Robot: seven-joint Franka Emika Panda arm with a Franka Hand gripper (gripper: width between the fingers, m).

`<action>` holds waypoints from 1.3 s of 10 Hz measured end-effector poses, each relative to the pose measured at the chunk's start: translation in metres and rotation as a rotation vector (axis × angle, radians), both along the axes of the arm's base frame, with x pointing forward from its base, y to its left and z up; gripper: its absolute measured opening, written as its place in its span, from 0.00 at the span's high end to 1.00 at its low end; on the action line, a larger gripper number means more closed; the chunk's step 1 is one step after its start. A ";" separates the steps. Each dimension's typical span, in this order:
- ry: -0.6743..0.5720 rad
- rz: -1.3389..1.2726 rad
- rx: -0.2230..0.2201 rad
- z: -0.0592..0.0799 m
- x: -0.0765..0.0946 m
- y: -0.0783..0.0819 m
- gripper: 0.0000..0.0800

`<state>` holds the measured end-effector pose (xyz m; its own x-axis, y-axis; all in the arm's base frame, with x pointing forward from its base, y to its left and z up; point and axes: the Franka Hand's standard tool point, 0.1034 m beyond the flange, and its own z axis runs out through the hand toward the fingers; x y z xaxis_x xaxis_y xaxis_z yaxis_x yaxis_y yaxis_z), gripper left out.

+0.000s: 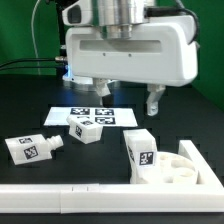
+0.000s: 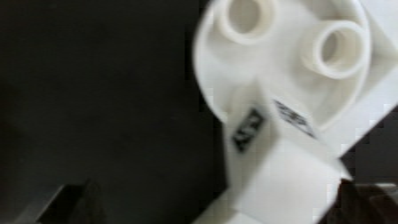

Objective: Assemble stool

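Note:
The round white stool seat [image 1: 180,172] lies flat at the exterior view's lower right, sockets up. One tagged white leg [image 1: 140,152] stands upright at the seat's left edge; I cannot tell if it sits in a socket. Two more tagged legs lie on the black table, one at the left [image 1: 30,148] and one near the middle [image 1: 85,128]. My gripper [image 1: 129,98] hangs open and empty above and behind the upright leg. In the wrist view the seat [image 2: 294,80] with two sockets and the upright leg [image 2: 276,150] lie between my spread fingertips [image 2: 68,206].
The marker board [image 1: 110,113] lies flat behind the legs, under the gripper. A long white rail [image 1: 60,192] runs along the front edge and meets the seat at the right. Cables hang behind the arm at the back left.

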<state>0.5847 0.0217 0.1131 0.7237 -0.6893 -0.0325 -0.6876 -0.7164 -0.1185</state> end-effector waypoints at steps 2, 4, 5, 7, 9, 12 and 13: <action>-0.012 0.145 -0.017 -0.003 -0.004 -0.002 0.19; -0.026 0.293 -0.025 -0.003 -0.004 -0.003 0.19; -0.026 0.366 -0.026 -0.005 -0.007 -0.005 0.19; 0.017 0.511 -0.039 -0.028 -0.038 -0.016 0.19; 0.019 0.622 -0.051 -0.033 -0.044 -0.020 0.19; 0.011 0.782 -0.053 -0.034 -0.046 -0.021 0.19; 0.038 0.847 -0.058 -0.038 -0.052 -0.019 0.19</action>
